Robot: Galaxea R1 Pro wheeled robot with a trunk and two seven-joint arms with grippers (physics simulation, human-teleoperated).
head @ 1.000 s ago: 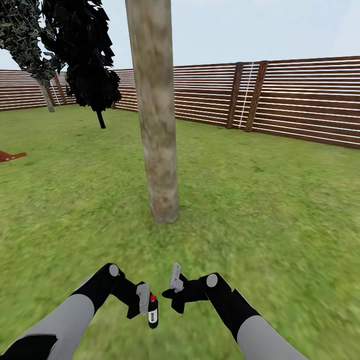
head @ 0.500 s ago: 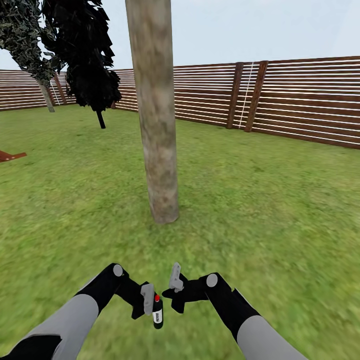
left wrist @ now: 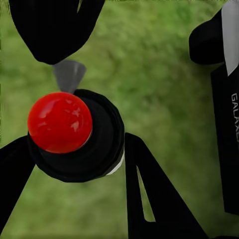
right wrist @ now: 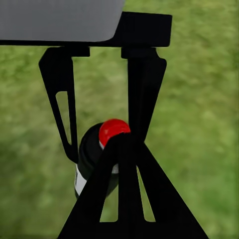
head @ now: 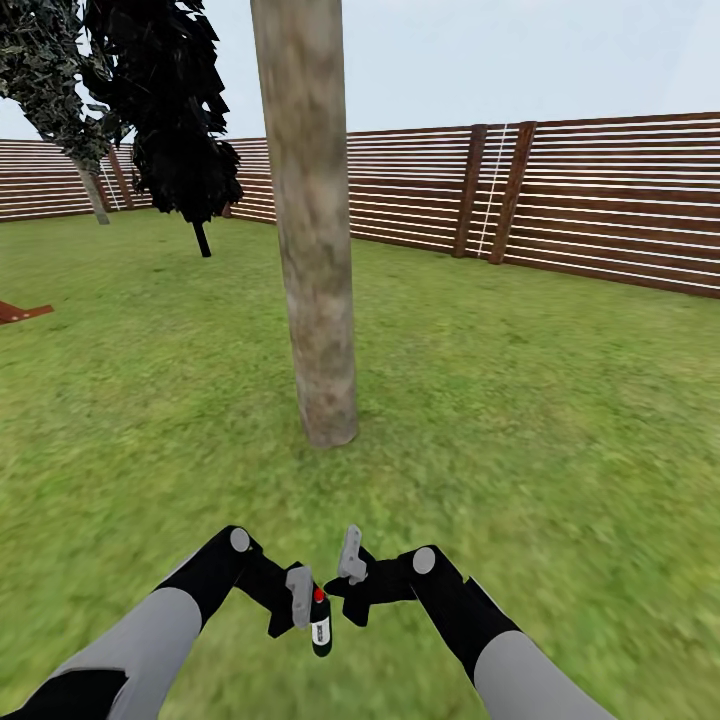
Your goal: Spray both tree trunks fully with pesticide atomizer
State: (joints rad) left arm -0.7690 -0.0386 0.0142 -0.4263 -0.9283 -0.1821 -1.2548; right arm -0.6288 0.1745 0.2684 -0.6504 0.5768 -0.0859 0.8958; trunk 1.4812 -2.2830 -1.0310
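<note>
The pesticide atomizer (head: 320, 625), a small dark bottle with a red top and white label, hangs upright over the grass with my left gripper (head: 310, 612) shut on it. In the left wrist view its red top (left wrist: 59, 122) sits between the black fingers (left wrist: 144, 189). My right gripper (head: 350, 565) is close beside it, shut and holding nothing. The right wrist view looks past its joined fingertips (right wrist: 127, 144) at the atomizer (right wrist: 92, 159). The nearest tree trunk (head: 312, 260) rises straight ahead of both grippers. A second tree (head: 92, 190) stands far off at the back left.
An all-black thin-stemmed tree (head: 175, 120) stands between the two pale trunks. A brown slatted fence (head: 560, 200) closes the lawn (head: 520, 420) at the back and right. A red-brown object (head: 18, 312) lies at the left edge.
My left gripper has carried the atomizer a little to the right, closer to the right gripper. The right arm and the camera have stayed still.
</note>
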